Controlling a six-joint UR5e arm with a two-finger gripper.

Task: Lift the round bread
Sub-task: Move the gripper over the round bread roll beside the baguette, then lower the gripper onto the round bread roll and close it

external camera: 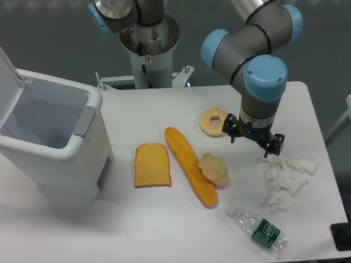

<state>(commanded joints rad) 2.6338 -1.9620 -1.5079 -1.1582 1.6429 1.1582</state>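
Observation:
The round bread (214,169) is a small pale-yellow lumpy bun. It lies on the white table (137,230) against the right side of a long orange baguette (190,172). My gripper (255,142) hangs above the table, up and to the right of the bun and apart from it. Its two dark fingers (274,146) are spread and hold nothing. The arm's wrist leaves the gripper's body and both fingers in view from above.
A ring doughnut (213,121) lies just left of the gripper. A toast slice (152,165) lies left of the baguette. Crumpled tissue (285,178) and a plastic bottle (258,227) lie to the right. An open white bin (49,137) stands at the left.

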